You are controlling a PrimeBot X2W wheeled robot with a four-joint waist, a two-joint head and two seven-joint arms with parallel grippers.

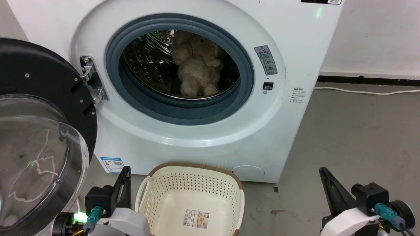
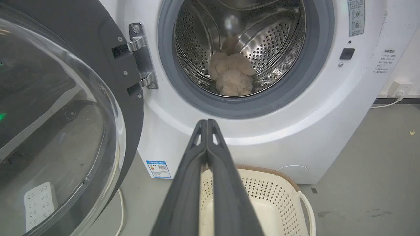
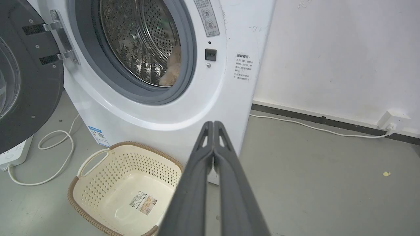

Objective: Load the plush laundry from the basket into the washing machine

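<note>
Front-loading washing machine (image 1: 295,49) with its door (image 1: 39,75) swung open to the robot's left on a metal hinge (image 1: 93,82); the domed glass of the door faces the head camera. The plush laundry (image 1: 197,73), a fluffy beige-tan toy, lies inside the perforated steel drum (image 1: 147,62), resting on the drum's lower wall behind the grey door ring (image 1: 183,111); in the right wrist view only its edge shows past the ring.

The basket (image 1: 193,164) stands on the grey floor (image 1: 344,137) just in front of the machine, below the drum opening; its pale bottom and the label sticker (image 1: 196,219) on it lie in plain view. The left gripper (image 2: 207,123) hangs above the basket's left side, its two dark fingers pressed together along their length, nothing between them; the fingers point toward the machine's front below the opening. The right gripper (image 3: 213,124) sits to the right of the basket, apart from it, fingers likewise closed flat against each other and holding nothing.

A white cable (image 1: 361,91) runs along the floor by the wall (image 3: 328,49) to a socket (image 3: 392,119); a second cable loops beside a white power strip (image 3: 13,154) under the open door.
</note>
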